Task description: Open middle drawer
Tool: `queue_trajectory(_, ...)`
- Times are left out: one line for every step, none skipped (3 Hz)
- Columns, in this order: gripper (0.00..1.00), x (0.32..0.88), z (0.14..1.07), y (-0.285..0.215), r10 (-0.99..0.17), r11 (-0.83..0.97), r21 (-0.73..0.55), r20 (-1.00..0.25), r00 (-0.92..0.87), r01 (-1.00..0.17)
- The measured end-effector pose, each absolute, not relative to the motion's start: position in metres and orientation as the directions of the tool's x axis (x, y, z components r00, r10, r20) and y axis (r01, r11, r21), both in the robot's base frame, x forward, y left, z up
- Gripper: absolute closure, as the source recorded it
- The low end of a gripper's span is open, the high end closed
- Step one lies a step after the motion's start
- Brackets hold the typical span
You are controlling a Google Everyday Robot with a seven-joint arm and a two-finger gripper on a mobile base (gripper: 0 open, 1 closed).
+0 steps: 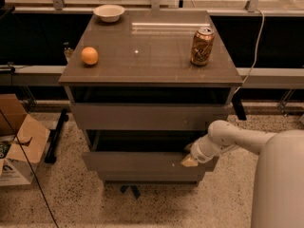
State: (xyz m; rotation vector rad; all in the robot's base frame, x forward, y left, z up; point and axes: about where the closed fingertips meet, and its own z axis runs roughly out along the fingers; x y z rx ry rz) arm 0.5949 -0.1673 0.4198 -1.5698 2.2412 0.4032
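Observation:
The grey cabinet has three handleless drawer fronts under its top (152,56). The middle drawer (137,163) stands pulled out a little, with a dark gap above its front panel. My gripper (189,161) is at the top edge of that panel near its right end, touching it. My white arm comes in from the lower right. The top drawer front (147,117) sits above. Only a thin strip of the bottom drawer front (147,177) shows below the middle one.
On the cabinet top are an orange (89,55) at the left, a soda can (202,45) at the right and a white bowl (109,12) at the back. A cardboard box (16,144) lies on the floor at the left. A cable (259,42) hangs at the right.

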Motion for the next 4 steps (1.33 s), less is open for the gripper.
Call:
queue_trajectory(0.88,0.595,0.420,-0.167,-0.834,0.337,0.020,-0.457,-0.308,-0.941)
queue_trajectory(0.95,0.568,0.416,-0.169,-0.794,0.402,0.083,-0.465,-0.392,-0.912)
queue_trajectory(0.64,0.554,0.415,-0.170,-0.781,0.421,0.117,-0.458,-0.425,-0.900)
queue_trajectory(0.41,0.554,0.416,-0.170,-0.781,0.421,0.117,-0.458,-0.425,-0.900)
